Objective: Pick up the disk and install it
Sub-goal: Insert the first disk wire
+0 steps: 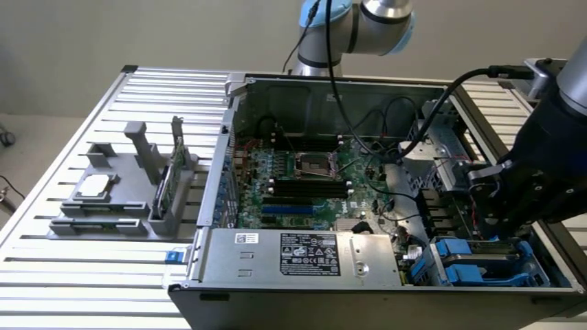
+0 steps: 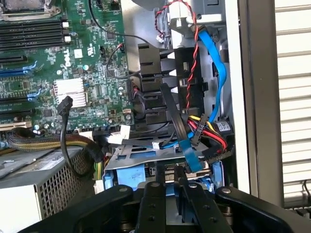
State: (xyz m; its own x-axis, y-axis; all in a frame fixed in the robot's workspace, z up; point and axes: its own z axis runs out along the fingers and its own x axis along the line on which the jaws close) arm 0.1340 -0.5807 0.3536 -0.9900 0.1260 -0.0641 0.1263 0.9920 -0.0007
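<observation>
Sitting low in the drive bay, the disk [image 1: 466, 267] shows its blue rails in the corner of the case [image 1: 275, 292] at the exterior view's lower right. In the wrist view the disk [image 2: 129, 175] lies under a grey bracket [image 2: 146, 154], with blue plastic visible on both of its sides.

The end effector [image 1: 495, 230] hangs just above the disk, and in the wrist view its tip [image 2: 168, 172] reaches the disk's near edge. I cannot tell whether it touches the disk, but it is closing.

A blue cable [image 2: 216, 73] runs down the bay wall to a plug just above the disk, beside a bundle of red, yellow and black wires [image 2: 214, 137]. The motherboard [image 1: 303, 179] [image 2: 82, 63] lies next to the bay. The power supply [image 1: 303, 256] [image 2: 29, 191] sits beside the disk along the case's near side, label up.

The case lies open on the slatted tabletop [image 1: 82, 275]. Close beside it, at the exterior view's left, a grey fixture [image 1: 101, 220] carries a small silver chip [image 1: 95, 185] and an upright card [image 1: 176, 161].
</observation>
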